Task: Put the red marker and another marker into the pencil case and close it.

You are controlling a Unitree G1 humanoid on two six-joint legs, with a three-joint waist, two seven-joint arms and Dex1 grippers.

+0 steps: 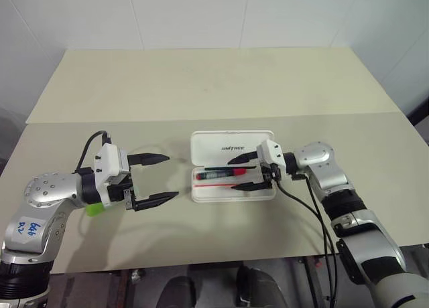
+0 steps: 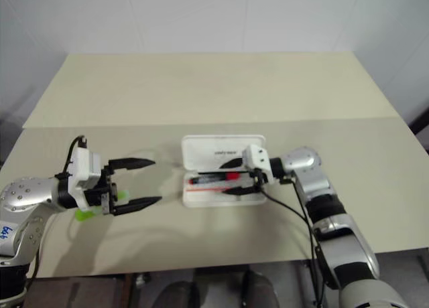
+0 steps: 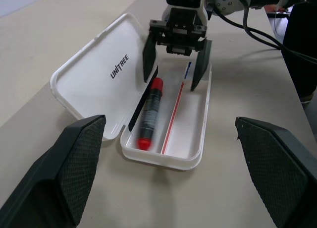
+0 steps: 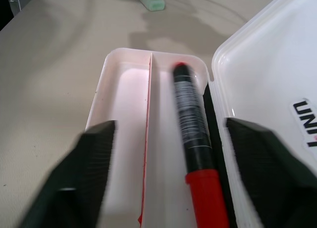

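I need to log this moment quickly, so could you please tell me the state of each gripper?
Left gripper: open, holding nothing.
Right gripper: open over the pencil case, holding nothing.

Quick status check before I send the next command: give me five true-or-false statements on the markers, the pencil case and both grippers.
1. The slim black marker with the red cap lies inside the white plastic pencil case. True.
2. The case's hinged lid is shut. False: it lies open flat on the table.
3. The chunky lime-green marker is in the case. False: it lies on the beige table, beside the left gripper.
4. The right gripper has its fingers open over the case. True.
5. The left gripper holds the red marker. False: its fingers are open and empty.
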